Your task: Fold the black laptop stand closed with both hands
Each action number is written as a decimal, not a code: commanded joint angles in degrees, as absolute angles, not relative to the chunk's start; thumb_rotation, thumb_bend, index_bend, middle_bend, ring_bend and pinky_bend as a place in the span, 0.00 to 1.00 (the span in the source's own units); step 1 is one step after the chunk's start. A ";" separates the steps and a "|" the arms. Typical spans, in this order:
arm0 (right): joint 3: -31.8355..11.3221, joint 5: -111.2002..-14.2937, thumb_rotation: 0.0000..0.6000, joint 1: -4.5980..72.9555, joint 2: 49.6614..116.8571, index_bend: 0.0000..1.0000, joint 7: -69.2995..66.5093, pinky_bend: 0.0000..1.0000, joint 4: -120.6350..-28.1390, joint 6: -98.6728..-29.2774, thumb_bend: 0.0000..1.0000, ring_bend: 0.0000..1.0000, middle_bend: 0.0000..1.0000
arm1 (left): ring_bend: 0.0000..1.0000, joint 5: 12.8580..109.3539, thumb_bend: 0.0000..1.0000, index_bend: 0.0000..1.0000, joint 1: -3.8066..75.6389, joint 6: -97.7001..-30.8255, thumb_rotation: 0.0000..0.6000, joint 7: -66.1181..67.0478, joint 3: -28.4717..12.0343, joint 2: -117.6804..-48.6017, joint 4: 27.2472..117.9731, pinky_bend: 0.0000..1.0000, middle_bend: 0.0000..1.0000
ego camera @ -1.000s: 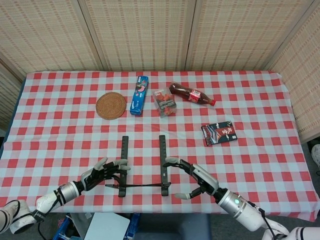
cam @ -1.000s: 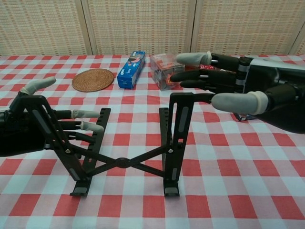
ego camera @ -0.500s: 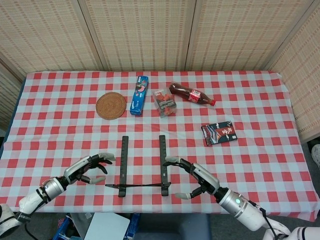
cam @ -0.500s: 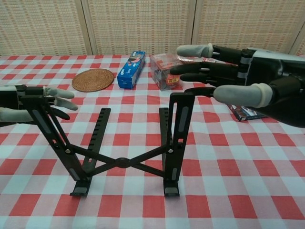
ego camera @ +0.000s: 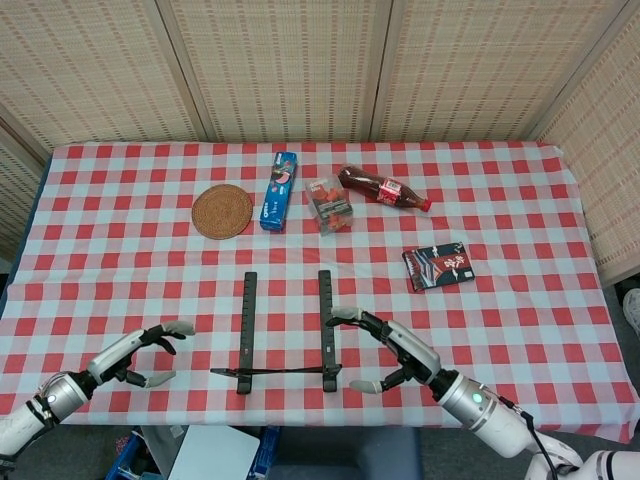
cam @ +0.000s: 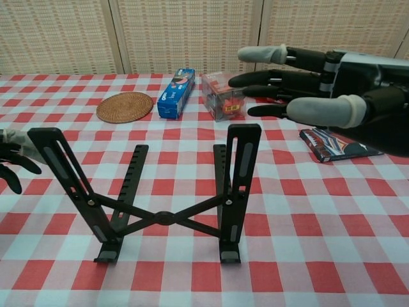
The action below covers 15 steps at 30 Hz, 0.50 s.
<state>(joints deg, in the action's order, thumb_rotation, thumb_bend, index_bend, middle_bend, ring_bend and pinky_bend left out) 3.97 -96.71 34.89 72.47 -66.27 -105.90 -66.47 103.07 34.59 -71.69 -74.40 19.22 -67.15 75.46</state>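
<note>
Black stand: laptop stand point(ego camera: 285, 335) point(cam: 160, 192) sits unfolded on the table's near half, two slotted rails flat on the cloth, two uprights raised at the near end, crossed links between them.
Stand contact: neither hand touches it in either view.
Left hand: left hand point(ego camera: 140, 350) point(cam: 11, 157) well left of the stand, over the cloth near the front edge; fingers apart and loosely curved, holding nothing. Chest view shows only its fingertips at the left border.
Right hand: right hand point(ego camera: 395, 350) point(cam: 319, 96) just right of the stand's right upright; fingers spread and reaching toward the upright's top, thumb apart below, holding nothing. In the chest view a gap shows between the fingertips and the upright.
Table: red-and-white checked cloth point(ego camera: 500, 300) point(cam: 307, 217) covers it.
Coaster: round woven coaster point(ego camera: 222, 211) point(cam: 125, 107) on the far left part.
Blue box: blue box point(ego camera: 279, 190) point(cam: 176, 93) just right of the coaster, lying lengthwise.
Clear box: clear box point(ego camera: 329, 204) point(cam: 222, 96) with red contents, right of the blue box.
Bottle: cola bottle point(ego camera: 384, 188) lying on its side, beside the clear box, cap pointing right.
Dark packet: dark packet point(ego camera: 438, 266) point(cam: 332, 143) flat on the right side, well apart from the stand.
</note>
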 commanded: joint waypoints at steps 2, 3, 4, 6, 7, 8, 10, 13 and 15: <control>3.91 -96.62 1.00 34.73 72.49 0.12 -66.28 0.05 -105.92 -66.70 0.15 0.04 0.19 | 0.18 103.59 0.32 0.14 32.63 -71.20 1.00 -66.88 20.09 -67.26 75.95 0.31 0.19; 3.90 -96.60 1.00 34.67 72.49 0.12 -66.31 0.05 -105.92 -66.79 0.15 0.04 0.19 | 0.18 103.31 0.32 0.14 32.22 -71.14 1.00 -65.00 19.87 -67.44 76.19 0.31 0.19; 3.91 -96.69 1.00 34.61 72.45 0.12 -66.33 0.05 -105.91 -66.89 0.15 0.04 0.19 | 0.18 102.98 0.32 0.14 31.83 -71.06 1.00 -62.66 19.49 -67.69 76.59 0.31 0.19; 3.94 -96.71 1.00 34.51 72.35 0.12 -66.28 0.05 -105.99 -66.99 0.15 0.04 0.19 | 0.18 102.36 0.32 0.16 31.43 -70.85 1.00 -59.79 18.80 -67.95 77.47 0.31 0.19; 3.98 -96.75 1.00 34.45 72.23 0.12 -66.23 0.05 -106.06 -67.06 0.15 0.04 0.19 | 0.18 102.15 0.32 0.17 31.15 -70.79 1.00 -58.04 18.46 -68.23 78.02 0.31 0.19; 3.98 -96.73 1.00 34.39 72.15 0.12 -66.16 0.05 -106.10 -67.14 0.15 0.04 0.19 | 0.18 101.94 0.32 0.19 30.89 -70.76 1.00 -56.95 18.23 -68.45 78.45 0.31 0.19; 3.93 -96.62 1.00 34.27 72.04 0.12 -66.12 0.06 -106.17 -67.26 0.15 0.04 0.19 | 0.18 101.64 0.32 0.21 30.19 -71.09 1.00 -54.80 17.71 -69.20 79.23 0.31 0.19; 3.87 -96.58 1.00 34.16 71.93 0.12 -66.21 0.05 -106.19 -67.41 0.15 0.04 0.19 | 0.18 101.59 0.32 0.25 29.45 -70.94 1.00 -51.29 17.21 -70.48 80.43 0.31 0.19; 3.84 -96.63 1.00 34.10 71.90 0.12 -66.34 0.05 -106.18 -67.50 0.15 0.04 0.19 | 0.18 101.29 0.32 0.28 29.44 -70.19 1.00 -48.84 16.56 -71.31 81.38 0.31 0.19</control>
